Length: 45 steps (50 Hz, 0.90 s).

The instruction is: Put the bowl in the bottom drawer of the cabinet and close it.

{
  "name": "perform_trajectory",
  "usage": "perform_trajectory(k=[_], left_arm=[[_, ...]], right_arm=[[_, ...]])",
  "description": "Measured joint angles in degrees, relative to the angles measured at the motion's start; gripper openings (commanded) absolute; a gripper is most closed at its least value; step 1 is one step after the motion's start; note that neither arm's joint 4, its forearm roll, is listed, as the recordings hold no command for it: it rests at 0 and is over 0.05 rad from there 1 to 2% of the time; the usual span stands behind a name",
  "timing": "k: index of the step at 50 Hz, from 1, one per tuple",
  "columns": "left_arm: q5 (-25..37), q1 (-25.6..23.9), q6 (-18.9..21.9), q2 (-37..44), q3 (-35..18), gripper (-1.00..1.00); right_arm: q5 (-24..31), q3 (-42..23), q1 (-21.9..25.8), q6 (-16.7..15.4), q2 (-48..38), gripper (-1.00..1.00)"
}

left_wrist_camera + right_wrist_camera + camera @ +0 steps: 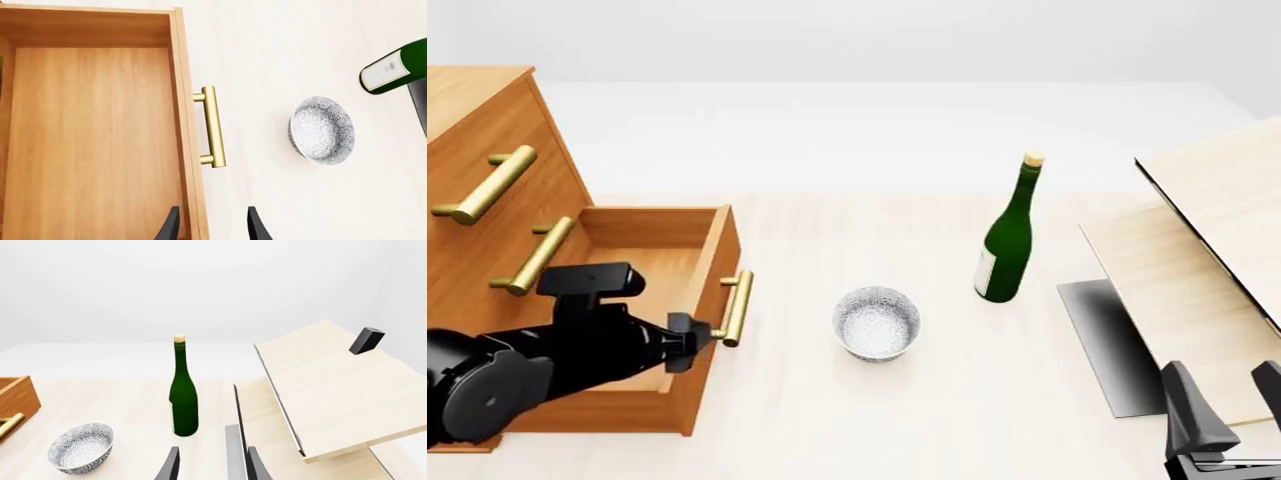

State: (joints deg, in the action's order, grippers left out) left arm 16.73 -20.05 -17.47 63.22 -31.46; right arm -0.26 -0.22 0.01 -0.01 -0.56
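The small speckled bowl (877,322) sits upright on the table, to the right of the cabinet (481,150). Its bottom drawer (701,290) is pulled open, and the inside (93,140) looks bare. My left gripper (691,335) hovers open over the drawer's front panel, beside the brass handle (212,126), with nothing between its fingers (172,226). The left wrist view shows the bowl (322,130) out past the handle. At the near right table edge my right gripper (1225,402) is open and holds nothing, well away from the bowl (81,447).
A green wine bottle (1008,235) stands upright to the right of and behind the bowl. Pale wooden boards (1214,240) slant over a grey base (1108,340) on the right. The two upper drawers (494,185) are shut.
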Motion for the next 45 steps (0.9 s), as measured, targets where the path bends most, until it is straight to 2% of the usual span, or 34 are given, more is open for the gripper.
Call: perform_trajectory(k=[17,45], left_arm=[[4.27,0.61,1.26,-6.2,-1.04,1.0],[11.02,-1.6,1.96,-14.09,-5.74,1.0]], right_arm=[[0.0,0.0,0.0,0.0,0.0,1.0],[0.0,0.0,0.0,0.0,0.0,1.0]])
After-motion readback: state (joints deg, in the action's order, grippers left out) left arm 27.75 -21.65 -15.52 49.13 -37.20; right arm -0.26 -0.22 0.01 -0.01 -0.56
